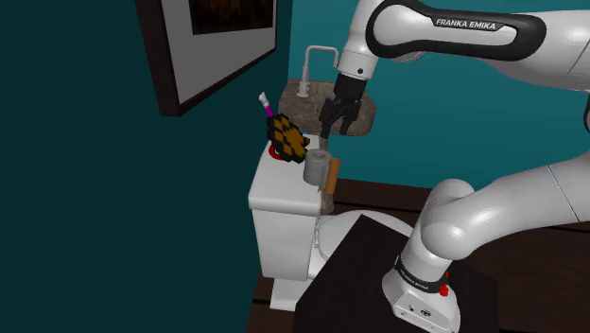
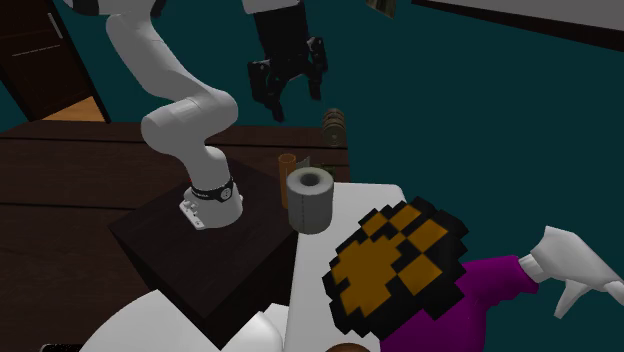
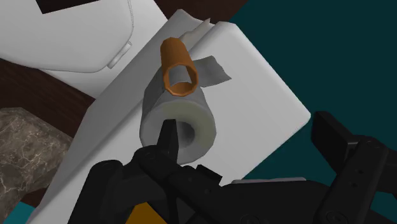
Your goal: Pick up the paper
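Wrist view: the paper (image 3: pixel 181 121), a pale grey roll, stands on end on the white toilet tank lid (image 3: pixel 254 95), hollow core facing up and a loose sheet trailing across the lid. An orange cardboard tube (image 3: pixel 178 67) stands upright just beside it, near the lid's edge. Above the tank, directly over the roll and apart from it, hangs the black end effector (image 1: pixel 336 121), its fingers spread wide and holding nothing, while an orange-and-black checkered object with a purple handle (image 2: pixel 400 265) rests farther along the same lid.
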Controlling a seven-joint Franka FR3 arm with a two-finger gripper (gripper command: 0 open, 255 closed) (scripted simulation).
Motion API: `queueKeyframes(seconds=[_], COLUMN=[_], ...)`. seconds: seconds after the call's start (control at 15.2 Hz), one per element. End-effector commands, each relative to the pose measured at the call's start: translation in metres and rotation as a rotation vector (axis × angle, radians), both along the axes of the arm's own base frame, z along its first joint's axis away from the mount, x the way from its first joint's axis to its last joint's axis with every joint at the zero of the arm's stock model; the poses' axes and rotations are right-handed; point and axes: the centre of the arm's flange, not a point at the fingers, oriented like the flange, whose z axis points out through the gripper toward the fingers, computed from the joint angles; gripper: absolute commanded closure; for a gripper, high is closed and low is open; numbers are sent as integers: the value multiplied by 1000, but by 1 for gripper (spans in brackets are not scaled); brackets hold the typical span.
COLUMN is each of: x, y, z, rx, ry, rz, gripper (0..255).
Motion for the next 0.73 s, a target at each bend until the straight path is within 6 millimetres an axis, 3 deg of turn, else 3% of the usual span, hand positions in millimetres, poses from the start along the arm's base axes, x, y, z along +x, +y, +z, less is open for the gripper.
queueKeyframes(seconds=[0.0,0.53,0.66], x=[0,41,42], y=[0,-20,-21], z=[0,-91,-100], rx=[0,-134,-140], ry=[0,97,101], rz=[0,-68,-71], gripper=[0,0,0])
